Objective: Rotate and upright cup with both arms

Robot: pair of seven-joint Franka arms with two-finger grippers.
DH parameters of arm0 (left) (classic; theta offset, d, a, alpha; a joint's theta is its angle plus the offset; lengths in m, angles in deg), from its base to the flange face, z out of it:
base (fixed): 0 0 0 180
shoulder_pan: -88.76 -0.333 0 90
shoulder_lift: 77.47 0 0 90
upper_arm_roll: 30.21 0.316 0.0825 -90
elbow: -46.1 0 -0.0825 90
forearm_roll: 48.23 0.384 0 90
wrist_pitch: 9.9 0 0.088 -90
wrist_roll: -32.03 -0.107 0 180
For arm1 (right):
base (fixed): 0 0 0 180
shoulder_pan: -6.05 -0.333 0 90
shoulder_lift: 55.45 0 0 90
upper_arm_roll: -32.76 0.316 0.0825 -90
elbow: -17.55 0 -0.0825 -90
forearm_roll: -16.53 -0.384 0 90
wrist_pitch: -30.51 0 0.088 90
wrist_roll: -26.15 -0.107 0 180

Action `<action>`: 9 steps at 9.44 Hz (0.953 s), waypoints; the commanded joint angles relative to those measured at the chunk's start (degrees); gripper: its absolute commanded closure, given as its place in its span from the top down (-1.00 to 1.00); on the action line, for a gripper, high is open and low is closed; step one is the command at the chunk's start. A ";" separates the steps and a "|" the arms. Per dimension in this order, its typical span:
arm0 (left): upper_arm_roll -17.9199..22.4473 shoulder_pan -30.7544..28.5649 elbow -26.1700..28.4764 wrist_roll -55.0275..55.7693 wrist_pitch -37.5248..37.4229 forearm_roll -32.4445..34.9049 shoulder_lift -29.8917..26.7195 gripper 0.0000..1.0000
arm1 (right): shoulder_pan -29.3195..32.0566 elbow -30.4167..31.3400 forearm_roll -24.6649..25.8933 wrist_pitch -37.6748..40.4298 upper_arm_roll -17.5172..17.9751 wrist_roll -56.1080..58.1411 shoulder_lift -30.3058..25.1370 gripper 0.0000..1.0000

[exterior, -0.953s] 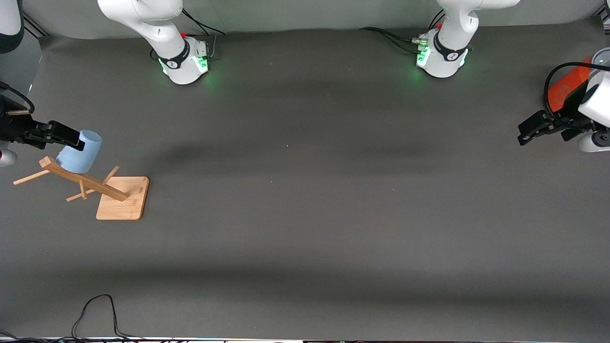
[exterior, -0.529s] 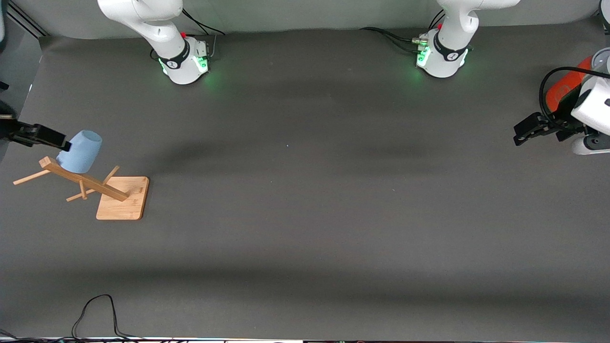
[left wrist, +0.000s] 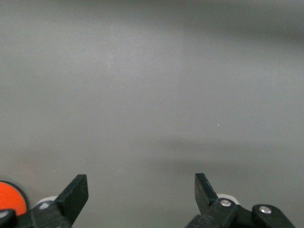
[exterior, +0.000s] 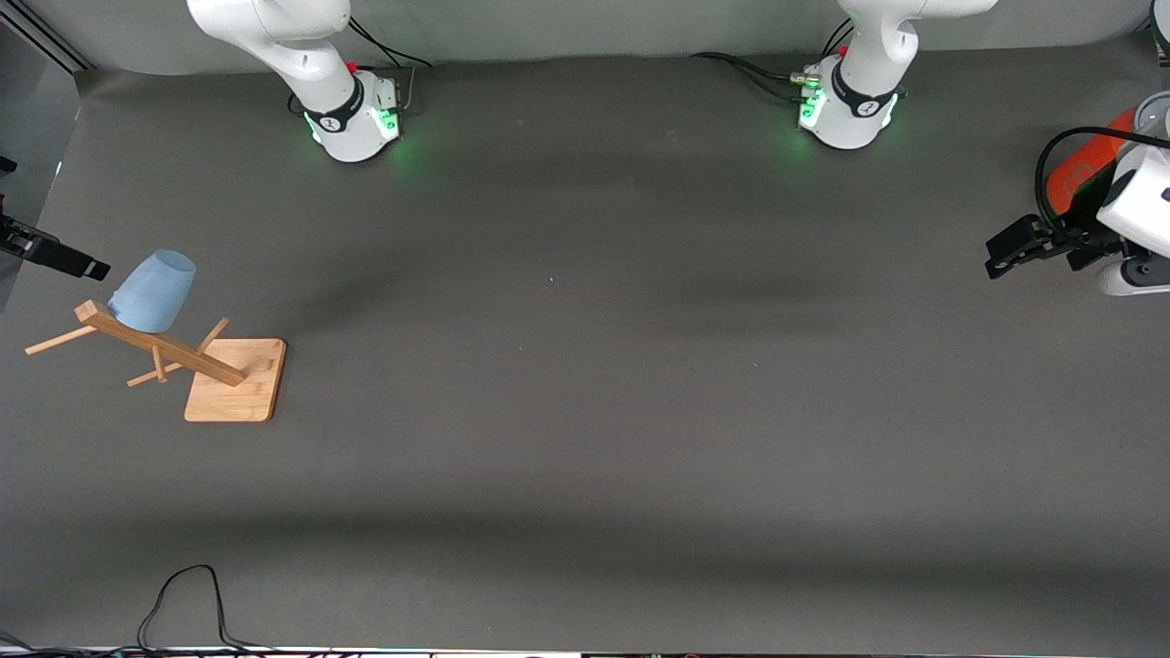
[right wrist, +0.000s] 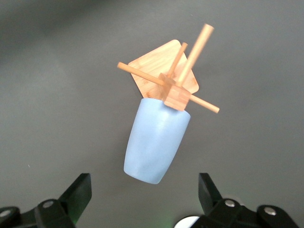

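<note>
The right gripper (exterior: 87,268) is cut off at the front view's edge, so only one black finger tip is seen there, just beside the cup (exterior: 154,291) without touching it. In the right wrist view the right gripper (right wrist: 145,192) is shown with its fingers spread wide and holding nothing, the cup (right wrist: 156,141) lying between and apart from them. The left arm is largely cut off too; its gripper (exterior: 1005,255) hangs over the mat at the left arm's end of the table, and in the left wrist view its fingers (left wrist: 76,192) are parted wide around bare mat. An orange cylinder (exterior: 1079,174) is partly hidden by that arm.

One dark grey mat (exterior: 585,411) covers the table; a pale wall runs along the top. A black cable (exterior: 183,599) loops at the near edge.

One cup is counted, hung mouth-down and tilted on a peg of one wooden rack (exterior: 164,352), at the right arm's end of the table. The rack has one square base (exterior: 236,393) and one leaning post with several pegs. Two green-lit bases (exterior: 356,123) are visible.
</note>
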 commanded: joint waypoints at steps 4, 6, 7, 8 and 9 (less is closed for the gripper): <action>0.61 -0.31 0.82 -0.35 -0.60 -0.33 -1.05 1.00 | -0.55 4.42 -0.24 -2.50 -1.62 -13.34 -2.76 1.00; 0.70 -0.40 0.64 -0.09 -0.51 -0.24 -0.61 1.00 | -0.81 14.15 -0.24 -11.86 -2.67 -13.42 -6.27 1.00; 0.70 -0.40 0.55 -0.18 -0.51 -0.24 -0.61 1.00 | -0.90 16.89 -0.33 -14.87 -2.76 -13.43 -6.37 1.00; 0.70 -0.40 0.38 -0.27 -0.60 0.02 -0.69 1.00 | -0.90 19.53 -0.41 -17.60 -2.76 -13.43 -6.37 1.00; 0.70 -0.40 0.29 -0.09 -0.69 0.11 -0.70 1.00 | -0.90 21.73 -0.59 -19.89 -2.76 -13.51 -6.72 1.00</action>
